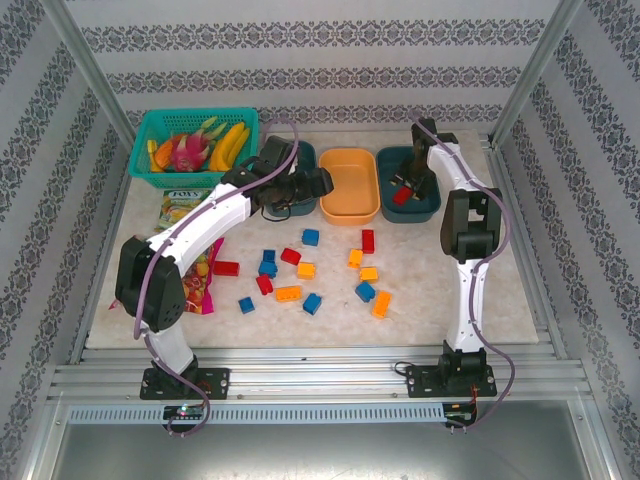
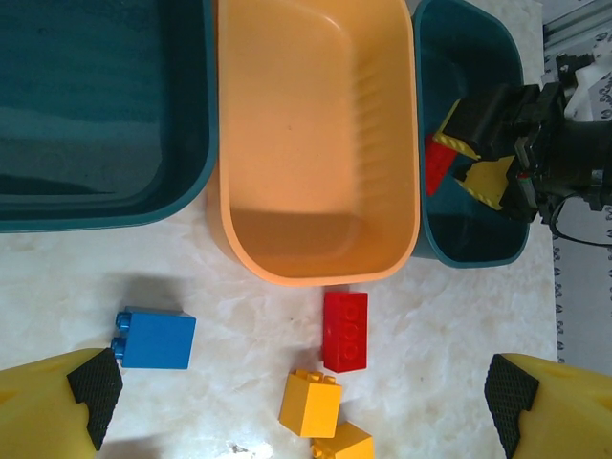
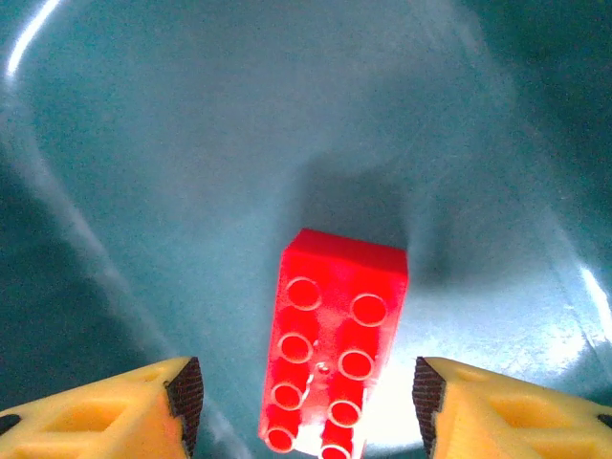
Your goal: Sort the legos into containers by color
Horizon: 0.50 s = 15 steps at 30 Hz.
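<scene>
One red brick (image 3: 335,359) sitting inside right teal tub (image 3: 143,143), right gripper (image 3: 306,402) jaws standing parted, clear of its sides; lifting straight up advisable, avoiding rim. Left gripper (image 2: 298,392) hovering wide over edges of left teal and orange tubs.

orange tub (image 1: 349,190): floor bare wall to wall, easy way in from above
right teal tub (image 1: 430,208): cramped, right gripper (image 1: 403,188) parked inside, jaws apart either side of a red brick (image 3: 335,335)
mid-table: loose bricks (image 1: 288,293) scattered close, tight gaps
back-left corner: fruit basket (image 1: 143,150) and snack packets (image 1: 180,207) in the way
</scene>
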{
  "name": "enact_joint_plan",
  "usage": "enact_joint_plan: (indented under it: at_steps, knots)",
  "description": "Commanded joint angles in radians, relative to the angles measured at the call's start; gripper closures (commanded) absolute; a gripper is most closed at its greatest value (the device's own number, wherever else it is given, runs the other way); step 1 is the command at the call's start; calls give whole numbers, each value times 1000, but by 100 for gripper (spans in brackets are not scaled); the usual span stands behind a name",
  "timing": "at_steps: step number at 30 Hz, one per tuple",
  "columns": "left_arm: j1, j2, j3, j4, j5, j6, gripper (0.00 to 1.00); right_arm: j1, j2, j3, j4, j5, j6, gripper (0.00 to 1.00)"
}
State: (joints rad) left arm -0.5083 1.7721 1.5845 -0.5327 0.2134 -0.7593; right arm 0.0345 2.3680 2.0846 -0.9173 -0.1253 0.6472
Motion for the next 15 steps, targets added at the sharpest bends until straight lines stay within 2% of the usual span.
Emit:
enact_joint_plan:
  at_steps: [1, 4, 7, 12, 15]
  knots:
    - [15, -34, 36, -40, -10, -8, 1, 3, -88, 26, -26, -17, -22, 38]
    - [21, -77, 31, -138, -65, -37, 1, 32, -196, -18, 2, -14, -31, 39]
    - [36, -149, -21, -258, -119, -91, 1, 105, -352, -139, 77, -15, -45, 39]
    - [59, -314, -211, -396, -162, -132, 4, 309, -666, -515, 346, 20, -85, 37]
    - [72, -415, -337, -463, -207, -179, 4, 455, -796, -728, 501, 39, -105, 30]
